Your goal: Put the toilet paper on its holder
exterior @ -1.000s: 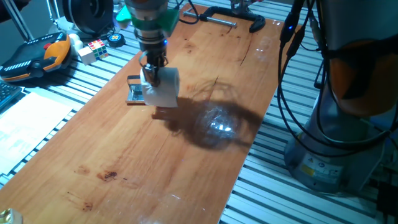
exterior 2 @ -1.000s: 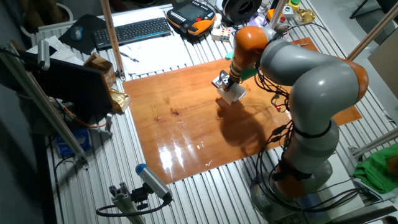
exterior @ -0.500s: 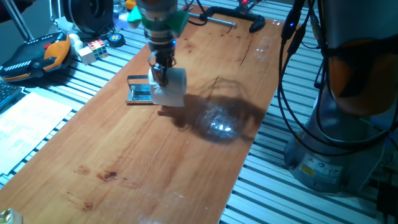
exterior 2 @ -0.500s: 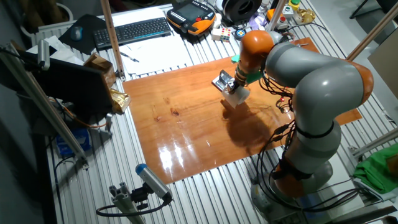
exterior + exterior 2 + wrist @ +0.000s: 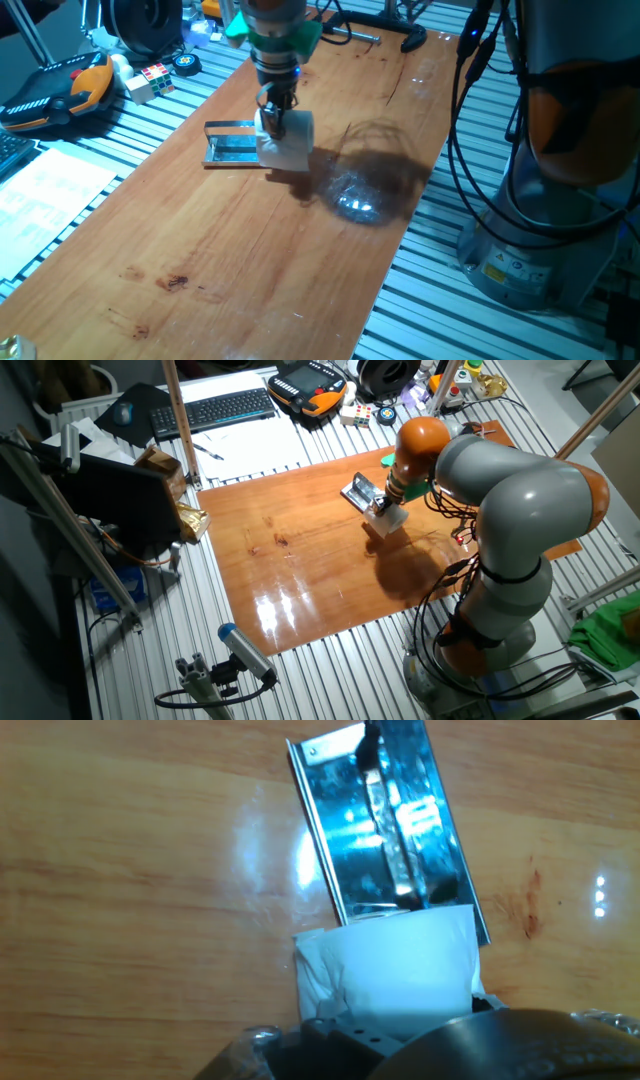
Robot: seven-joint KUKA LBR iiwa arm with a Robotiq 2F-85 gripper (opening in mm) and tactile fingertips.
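The claw (image 5: 276, 118) is clamped on the toilet paper (image 5: 289, 139), carrying it just above the wooden table (image 5: 250, 250) at the end of the shiny holder (image 5: 232, 145). To my eye it's sliding the roll off the holder's bar. From the hand view, the roll (image 5: 395, 965) sits at the bar's (image 5: 392, 840) free end; next, its hollow core must come clear of that tip.

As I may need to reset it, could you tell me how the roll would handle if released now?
The roll looks soft and light, so the gripper probably dents it. Being cylindrical, it may roll on the smooth table. It should not break.
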